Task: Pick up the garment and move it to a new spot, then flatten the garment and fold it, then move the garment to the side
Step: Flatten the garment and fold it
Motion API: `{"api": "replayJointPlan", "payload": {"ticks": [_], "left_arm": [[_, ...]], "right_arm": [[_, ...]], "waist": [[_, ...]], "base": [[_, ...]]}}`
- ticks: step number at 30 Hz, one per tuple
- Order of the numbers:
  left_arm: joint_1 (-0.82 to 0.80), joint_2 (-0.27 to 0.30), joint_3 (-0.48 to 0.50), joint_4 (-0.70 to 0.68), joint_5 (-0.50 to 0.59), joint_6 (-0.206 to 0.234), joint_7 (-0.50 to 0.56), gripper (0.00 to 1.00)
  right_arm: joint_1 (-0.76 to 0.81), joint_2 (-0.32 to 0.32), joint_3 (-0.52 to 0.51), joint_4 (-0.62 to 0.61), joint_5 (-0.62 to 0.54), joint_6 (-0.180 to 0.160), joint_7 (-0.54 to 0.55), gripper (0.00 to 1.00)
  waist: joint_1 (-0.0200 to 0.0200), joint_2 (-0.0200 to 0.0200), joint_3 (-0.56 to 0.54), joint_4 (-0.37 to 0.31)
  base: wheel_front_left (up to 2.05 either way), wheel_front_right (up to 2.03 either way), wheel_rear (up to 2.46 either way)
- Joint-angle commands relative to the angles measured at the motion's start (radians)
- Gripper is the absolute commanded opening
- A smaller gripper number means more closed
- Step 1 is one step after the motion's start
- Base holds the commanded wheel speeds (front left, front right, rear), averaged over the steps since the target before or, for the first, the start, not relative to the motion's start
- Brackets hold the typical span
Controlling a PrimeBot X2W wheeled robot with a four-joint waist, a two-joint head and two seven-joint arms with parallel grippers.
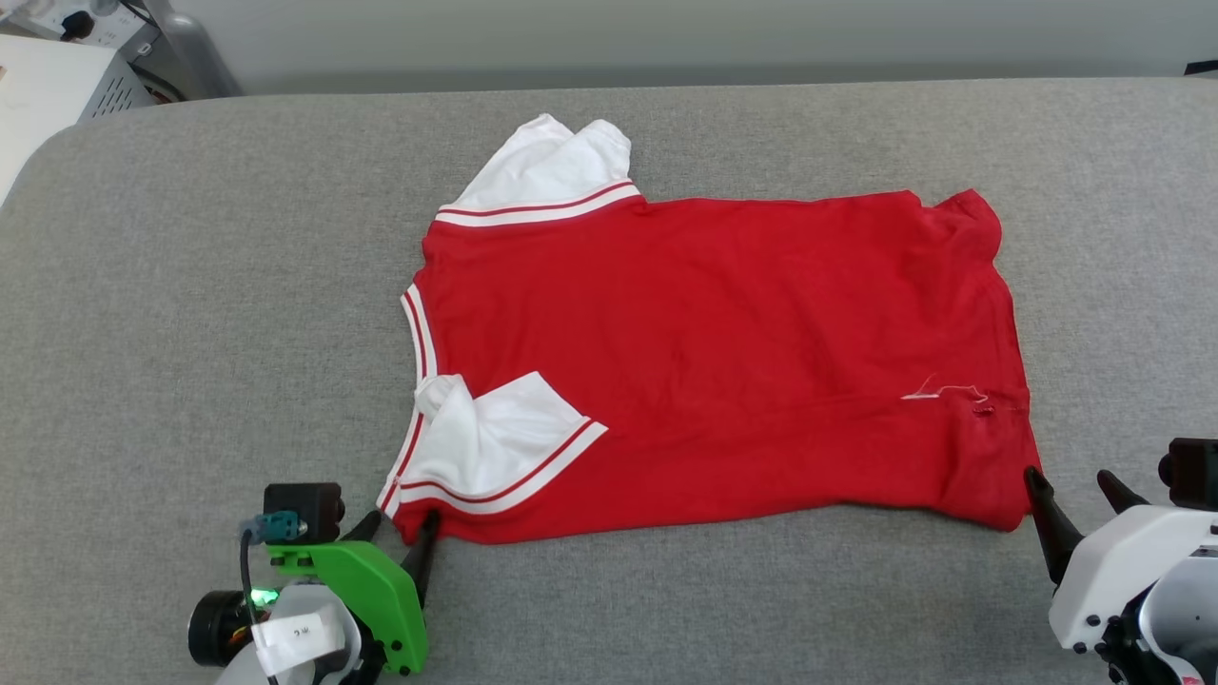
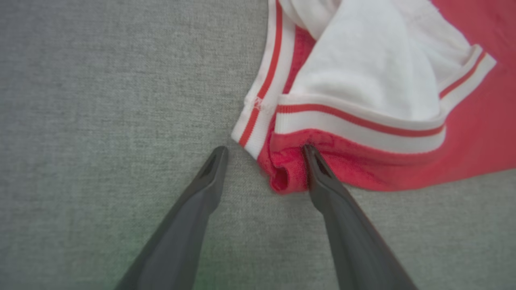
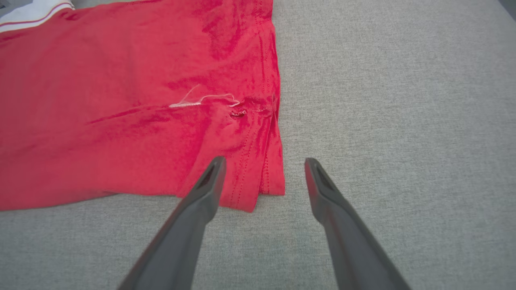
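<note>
Left gripper: spread wide and holding nothing; the shirt's bunched red corner lies between the fingers, touching one of them.
Right gripper: spread wide as well, empty; it straddles the hem corner, one finger over red cloth, the other over bare gray.
Shirt: lies mostly flat just ahead of both sets of jaws, plain red side up, shoulder end by the left jaws, hem end by the right.
Sleeve: white with striped trim, folded in over the red body just beyond the left jaws.
Thread: a loose pale strand beside a small snag, a little beyond the right jaws (best left alone).
Handling: probably light, limp and stretchy; it will sag and crease wherever it is unsupported.
Where to hold: likely the two near corners already between the fingers, pinching every layer together.
Cushion: gray fabric under everything, extending well past both jaws.
</note>
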Motion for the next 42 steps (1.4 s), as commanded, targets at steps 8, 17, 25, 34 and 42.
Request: {"api": "replayJointPlan", "payload": {"ticks": [8, 17, 25, 34, 42], "left_arm": [[-0.006, -0.006, -0.042, 0.022, -0.019, -0.039, 0.059, 0.00], [0.038, -0.004, -0.030, -0.189, -0.059, -0.068, 0.020, 0.00], [0.066, 0.038, -0.023, -0.354, -0.074, -0.058, 0.067, 0.00], [0.079, 0.054, -0.024, -0.408, -0.081, -0.045, 0.094, 0.00], [0.100, 0.093, -0.022, -0.364, -0.088, -0.037, 0.129, 0.00]], "right_arm": [[-0.010, -0.028, 0.013, 0.008, -0.039, -0.001, -0.003, 1.00], [-0.042, -0.065, 0.021, 0.130, -0.067, -0.001, 0.003, 1.00], [-0.080, -0.041, -0.043, 0.234, -0.065, -0.001, 0.079, 1.00], [-0.103, -0.008, -0.066, 0.306, 0.004, -0.001, 0.153, 1.00], [-0.106, -0.065, -0.066, 0.319, 0.030, -0.001, 0.138, 0.00]], "waist": [[0.0000, -0.0001, 0.003, 0.028], [0.0000, -0.0001, -0.010, 0.085], [0.0000, -0.0001, 0.008, 0.112], [0.0000, -0.0001, 0.032, 0.113], [0.0000, -0.0001, -0.009, 0.101]], "base": [[0.00, 0.00, 0.00], [0.00, 0.00, 0.00], [0.00, 0.00, 0.00], [0.00, 0.00, 0.00], [0.00, 0.00, 0.00]]}}
